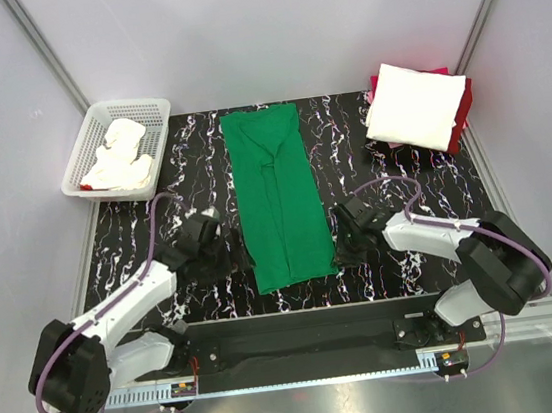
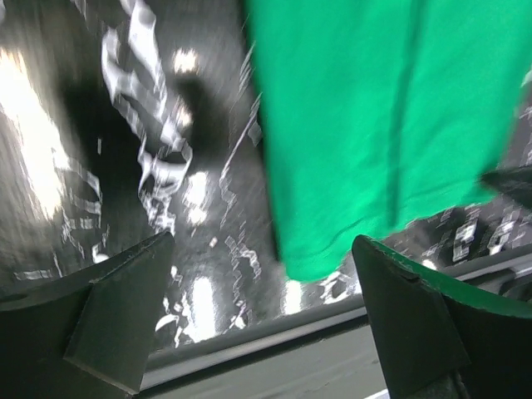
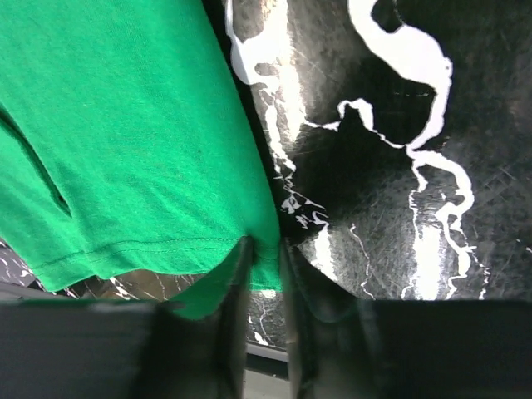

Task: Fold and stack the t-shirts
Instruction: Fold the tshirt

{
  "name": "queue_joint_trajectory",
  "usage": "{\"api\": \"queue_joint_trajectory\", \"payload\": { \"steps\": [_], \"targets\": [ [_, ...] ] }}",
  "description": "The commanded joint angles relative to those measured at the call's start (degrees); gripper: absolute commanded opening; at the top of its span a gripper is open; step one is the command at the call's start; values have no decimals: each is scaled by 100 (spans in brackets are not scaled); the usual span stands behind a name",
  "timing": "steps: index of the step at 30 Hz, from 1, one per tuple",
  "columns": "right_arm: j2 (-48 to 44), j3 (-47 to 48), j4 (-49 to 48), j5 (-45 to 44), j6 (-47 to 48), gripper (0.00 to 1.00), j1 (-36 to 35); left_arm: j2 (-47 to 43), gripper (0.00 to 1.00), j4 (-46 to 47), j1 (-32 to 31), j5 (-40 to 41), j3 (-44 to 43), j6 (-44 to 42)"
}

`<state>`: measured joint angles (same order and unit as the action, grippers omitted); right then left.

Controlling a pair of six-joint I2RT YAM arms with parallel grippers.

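Leftmost, at the upper left of the top view, a basket [image 1: 157,106] holds a crumpled white heap [image 1: 121,155], probably shirts not yet folded. Below it, at lower left, the left gripper [image 1: 204,237] sits over the dark marbled surface [image 1: 189,157] just beside the near left edge of the green shirt [image 1: 277,196]. In its wrist view the left gripper [image 2: 262,274] is spread wide with nothing between its fingers, and the shirt's [image 2: 374,108] lower corner lies a little ahead, towards the right finger.

The green shirt lies in the middle of the surface as a long narrow strip, sides already folded in and collar end towards the top of the frame. It is thin, limp and light. It will sag and drape from any single hold, and its layers can slide apart. So the two near corners at the hem look like the best places to take it, catching all layers at once and lifting evenly.

On the right, the right gripper [image 1: 349,228] is at the near right corner. Its wrist view shows the right gripper [image 3: 262,266] with fingers pressed close, pinching the hem corner of the shirt [image 3: 108,125].

At upper right, well apart, a folded white shirt [image 1: 415,104] rests on a red shirt [image 1: 463,108].
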<state>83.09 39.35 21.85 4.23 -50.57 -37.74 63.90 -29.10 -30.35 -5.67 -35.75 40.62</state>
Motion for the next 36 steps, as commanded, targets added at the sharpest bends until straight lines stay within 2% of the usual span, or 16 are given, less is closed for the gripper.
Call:
{"api": "queue_joint_trajectory", "payload": {
  "steps": [1,2,5,11,14,15,16,19,21,22,25,29,32,36],
  "targets": [
    [-196,-199,-128,139,-181,21,-93,-394,93,546,-146,-92,584,490],
    [-223,-235,-137,148,-269,12,-120,-448,93,546,-182,-83,665,534],
    [-442,-446,-207,210,-558,0,-383,-588,92,590,-348,-40,955,657],
    [-908,-797,-225,60,-1051,0,-919,-914,87,959,-621,-92,1623,1035],
    [-1075,-859,-67,-9,-1148,0,-1025,-1125,79,994,-779,-101,1904,1211],
    [-1171,-894,-58,-19,-1183,0,-1043,-1204,70,968,-823,-109,2044,1324],
    [-1216,-964,-66,-19,-1210,0,-1069,-1370,65,977,-911,-101,2124,1395],
    [-1348,-1044,-93,-19,-1298,0,-1096,-1747,54,1047,-1052,-110,2405,1677],
    [-1357,-1044,-84,-19,-1289,0,-1104,-1907,50,1117,-1166,-101,2519,1826],
    [-1348,-1026,-75,-19,-1280,0,-1104,-1986,44,1178,-1227,-75,2598,1844],
    [-1322,-1000,-49,-10,-1245,0,-1122,-1987,33,1258,-1307,-48,2626,1871],
    [-1444,-965,222,-158,-1236,0,-1113,-1969,12,1135,-1360,39,2468,1809],
    [-1690,-965,582,-325,-1262,0,-1113,-2030,4,723,-1368,224,2283,1844],
    [-2190,-1096,777,-379,-1368,0,-1113,-2162,2,353,-1386,312,2177,1941]
  ]
}}
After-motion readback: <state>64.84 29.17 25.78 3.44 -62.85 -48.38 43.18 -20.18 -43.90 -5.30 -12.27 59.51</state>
